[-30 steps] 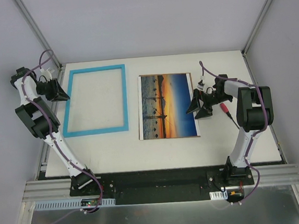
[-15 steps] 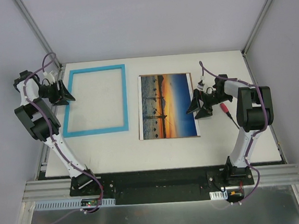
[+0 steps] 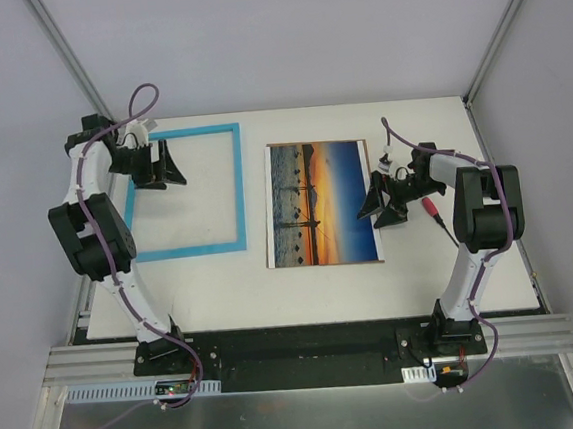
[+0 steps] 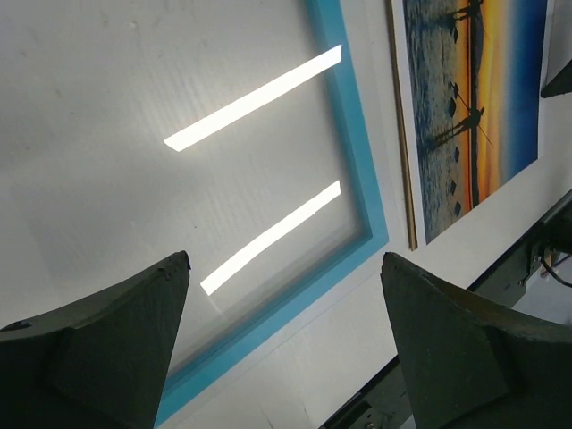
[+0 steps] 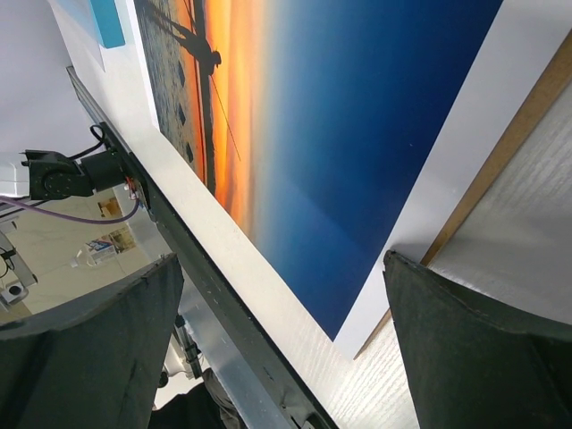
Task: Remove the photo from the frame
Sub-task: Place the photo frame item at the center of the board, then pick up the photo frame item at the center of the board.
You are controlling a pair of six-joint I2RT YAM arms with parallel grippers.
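Top external: left hand (image 3: 170, 165) wide, empty, turquoise rectangular frame (image 3: 189, 133) beneath; right hand (image 3: 370, 199) wide, thin sunset photo print (image 3: 316, 202) edge beneath. Looks freed already; next, pinch and lift print.

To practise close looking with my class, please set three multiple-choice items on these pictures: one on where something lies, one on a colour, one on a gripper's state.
1. Where does the photo lie relative to the frame?
A) inside it
B) beside it, on the right arm's side
C) beneath it

2. What colour is the frame's border?
A) turquoise-blue
B) red
C) black

3. How is the left gripper?
A) shut on the frame
B) shut on the photo
C) open, holding nothing

Answers:
1 B: the top view shows the print lying flat, apart from the frame.
2 A: the top and left wrist views both show that colour.
3 C: the left wrist view shows its jaws wide apart with nothing between them.
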